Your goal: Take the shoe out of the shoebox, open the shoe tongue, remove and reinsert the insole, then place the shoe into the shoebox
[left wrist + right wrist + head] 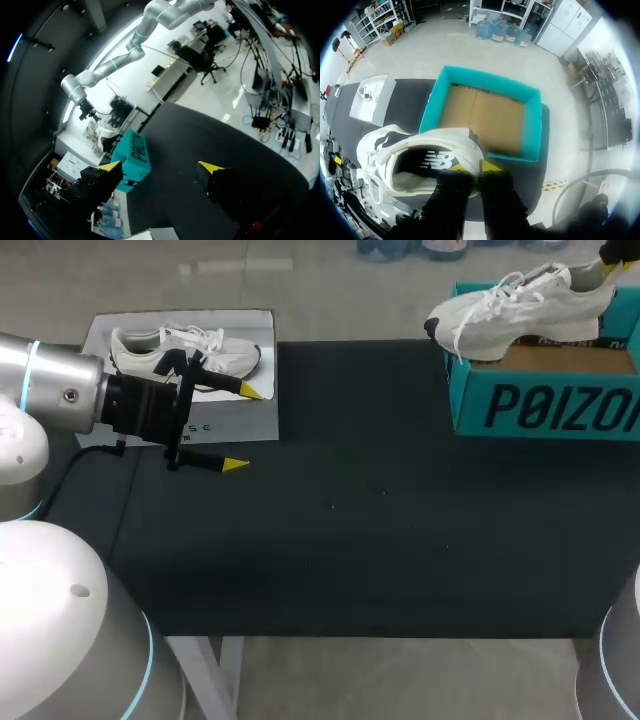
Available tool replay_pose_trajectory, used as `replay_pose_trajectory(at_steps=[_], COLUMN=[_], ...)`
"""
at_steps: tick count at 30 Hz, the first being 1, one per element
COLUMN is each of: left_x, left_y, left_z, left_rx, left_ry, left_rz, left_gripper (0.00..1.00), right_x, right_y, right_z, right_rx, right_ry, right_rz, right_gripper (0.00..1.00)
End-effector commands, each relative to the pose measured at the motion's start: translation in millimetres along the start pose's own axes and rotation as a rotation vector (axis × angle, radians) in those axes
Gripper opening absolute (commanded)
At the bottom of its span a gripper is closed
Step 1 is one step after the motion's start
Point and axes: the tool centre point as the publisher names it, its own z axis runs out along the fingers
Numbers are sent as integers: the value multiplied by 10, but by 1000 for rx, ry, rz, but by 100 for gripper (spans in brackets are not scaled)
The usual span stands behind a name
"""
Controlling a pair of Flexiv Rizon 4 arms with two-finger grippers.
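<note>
My right gripper [481, 166] is shut on the heel collar of the white shoe [405, 160]. In the head view the shoe [520, 308] hangs just above the teal shoebox [545, 405] at the table's far right, toe pointing left. From the right wrist the shoebox [490, 82] lies below and ahead of the shoe, its cardboard floor bare. My left gripper [243, 427] hovers open over the table's left side, nothing between its fingers. In the left wrist view the left gripper [160, 167] faces the distant shoebox [134, 159].
A white box [230, 415] with a second white shoe [185, 348] in it lies at the far left, partly under my left gripper. The black mat [350, 510] covers the table between the white box and the shoebox.
</note>
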Motion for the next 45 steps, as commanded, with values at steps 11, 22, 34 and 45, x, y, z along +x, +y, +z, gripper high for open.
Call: replay_pose_trajectory(at_steps=[11,22,34,45], left_x=[-4,-4,-4,-4], left_y=[-2,-2,-2,-2], left_z=[2,2,2,2], left_rx=[-2,-2,-2,-2], left_ry=[4,4,4,4], left_rz=[0,0,0,0], left_gripper=[100,100,100,100], right_x=[-428,-630,-756,-846], right_y=[203,-56,-43,-2], right_z=[131,373,623,839], right_rx=[-101,-48,-27,-5], right_ry=[-276,-279,-231,-224], right_rz=[423,500,489,474], right_gripper=[0,0,0,0])
